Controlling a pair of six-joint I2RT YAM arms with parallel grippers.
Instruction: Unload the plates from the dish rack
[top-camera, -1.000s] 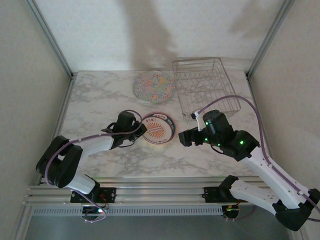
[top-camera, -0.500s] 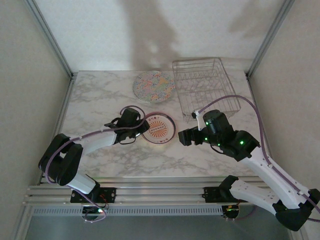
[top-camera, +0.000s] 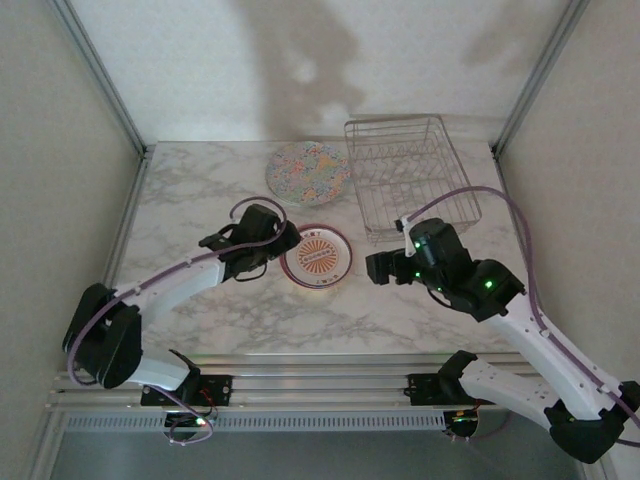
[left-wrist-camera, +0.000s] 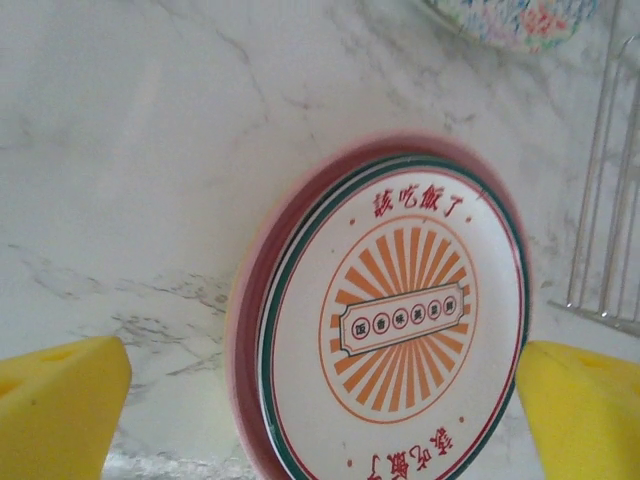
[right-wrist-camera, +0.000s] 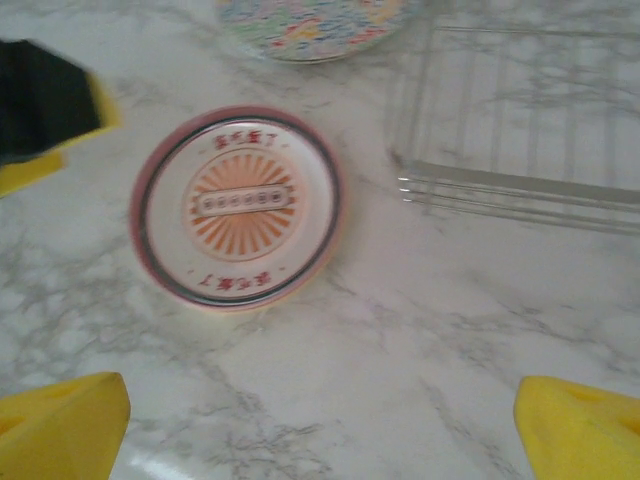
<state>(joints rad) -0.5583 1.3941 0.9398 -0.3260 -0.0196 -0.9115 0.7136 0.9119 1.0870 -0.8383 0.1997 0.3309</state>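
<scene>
Left gripper (top-camera: 282, 243) spread wide, holding nothing, beside sunburst plate (top-camera: 317, 259) stacked on pink plate (left-wrist-camera: 243, 330), right gripper (top-camera: 373, 268) wide open, empty

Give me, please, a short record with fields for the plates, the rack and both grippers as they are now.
rack: silver wire dish rack, far right of the marble table, no plate in it
floral plate: round multicolour speckled plate, flat on the table, left of the rack
stack: small white plate with orange sunburst centre and dark rim lying on a plain pink plate, mid-table
left gripper: open, at the stack's left edge, holding nothing
right gripper: open, right of the stack, holding nothing
</scene>
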